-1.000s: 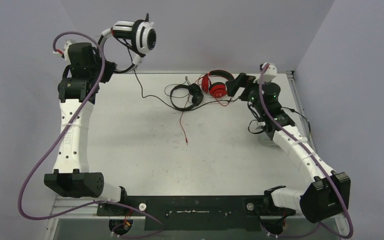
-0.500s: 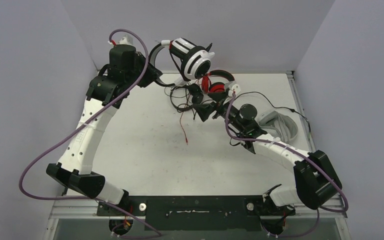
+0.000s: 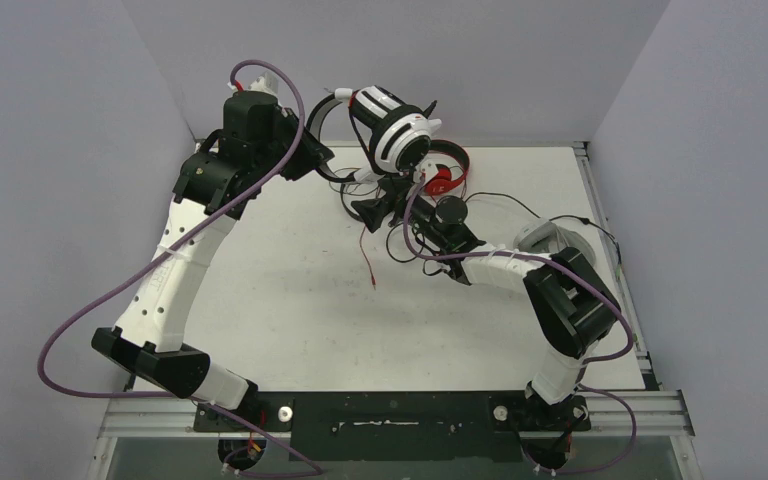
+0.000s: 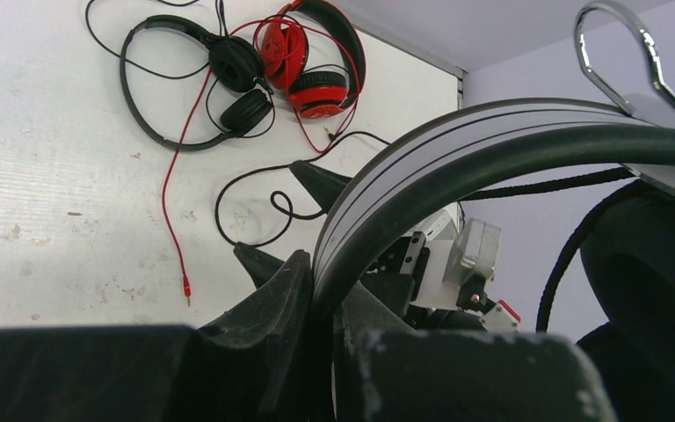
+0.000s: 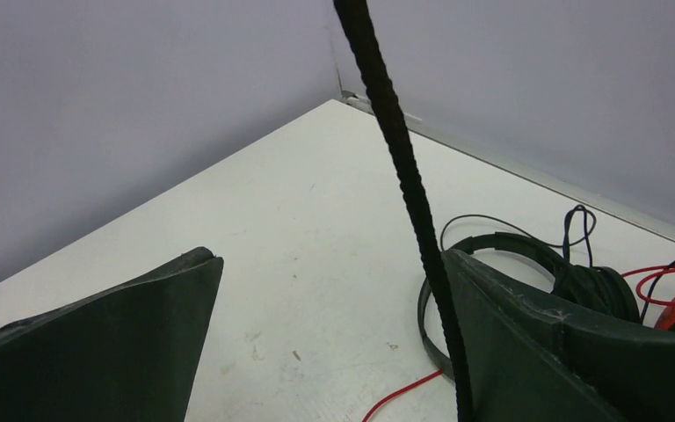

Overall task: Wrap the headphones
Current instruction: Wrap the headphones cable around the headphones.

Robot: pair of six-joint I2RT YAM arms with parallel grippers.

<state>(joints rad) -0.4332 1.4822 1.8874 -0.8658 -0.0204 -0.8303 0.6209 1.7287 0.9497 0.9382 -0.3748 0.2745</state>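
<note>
My left gripper is shut on the headband of the white-and-black headphones and holds them high above the back of the table. Their black braided cable hangs down between the open jaws of my right gripper, close to the right finger. My right gripper sits just below the held headphones. The all-black headphones and the red headphones lie on the table beside each other, cables tangled. The light grey headphones lie at the right.
A loose red cable runs toward the table's middle and ends in a plug. Grey walls close in the back and both sides. The right arm's forearm lies low across the table's right half.
My right gripper has swung further left to sit under the held headphones, and its arm has folded back. My left arm has carried the white-and-black headphones slightly right.
</note>
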